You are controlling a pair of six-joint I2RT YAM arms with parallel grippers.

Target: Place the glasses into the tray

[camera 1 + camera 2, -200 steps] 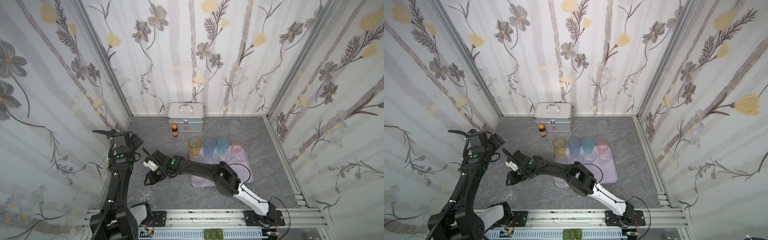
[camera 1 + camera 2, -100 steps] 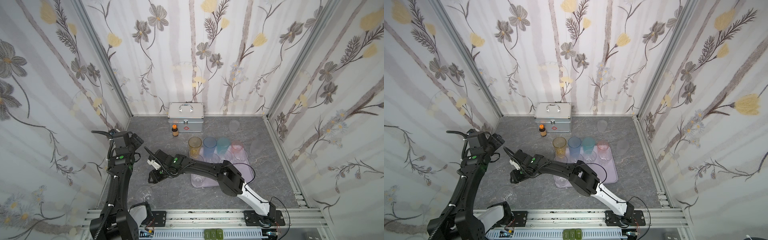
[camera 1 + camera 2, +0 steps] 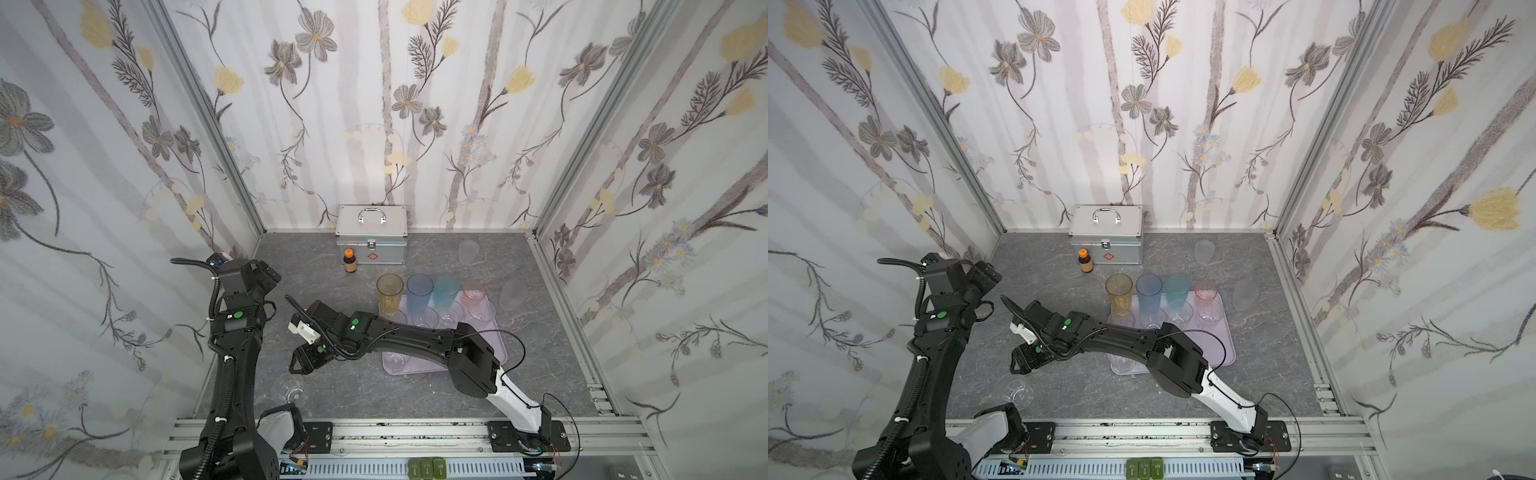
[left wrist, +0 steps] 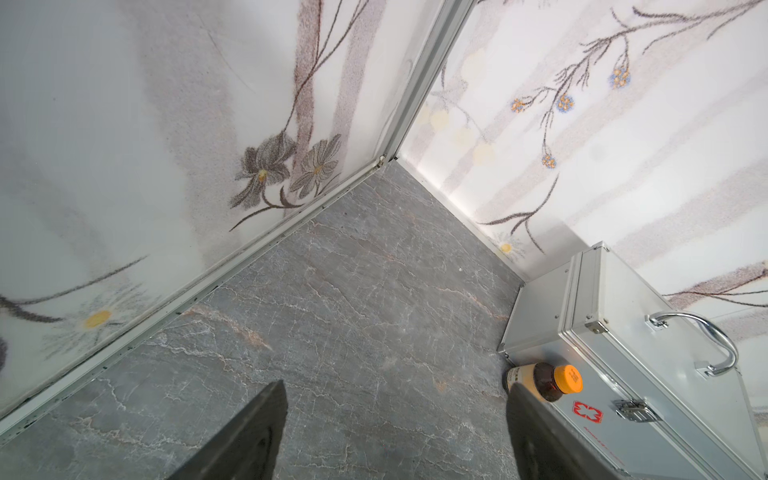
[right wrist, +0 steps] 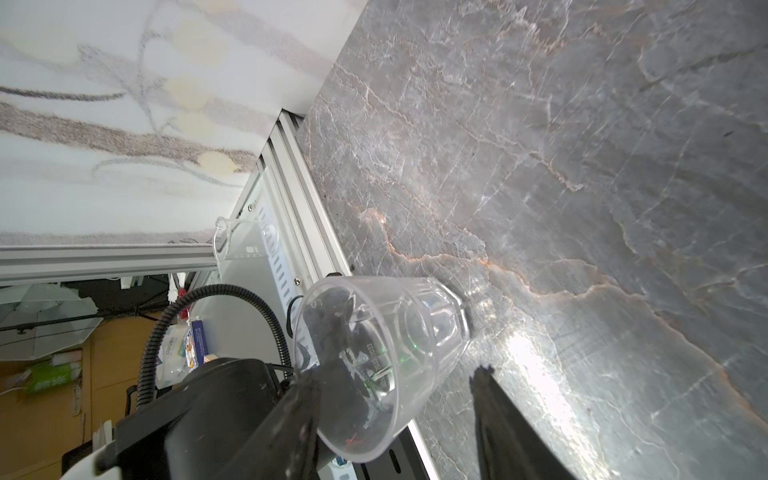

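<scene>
The right gripper (image 3: pixel 298 365) had risen a little beside the short clear glass (image 3: pixel 289 389) near the surface's front-left edge, well apart from the tray (image 3: pixel 1228 328), jaws now spread and empty, likely for a pickup, while the left gripper (image 4: pixel 397 384) hung open.

In both top views the right arm (image 3: pixel 415 338) crosses the tray (image 3: pixel 496 332), hiding much of its front edge and part of a clear glass (image 3: pixel 395 361) near its front left corner. In the left wrist view the case (image 4: pixel 648 353) runs off the picture's edge, and one finger (image 4: pixel 540 440) of the left gripper (image 4: pixel 395 384) hides the base of the bottle (image 4: pixel 548 380). In the right wrist view the lone glass (image 5: pixel 386 332) by the bench's front edge overlaps one cut-off finger (image 5: pixel 299 419).
</scene>
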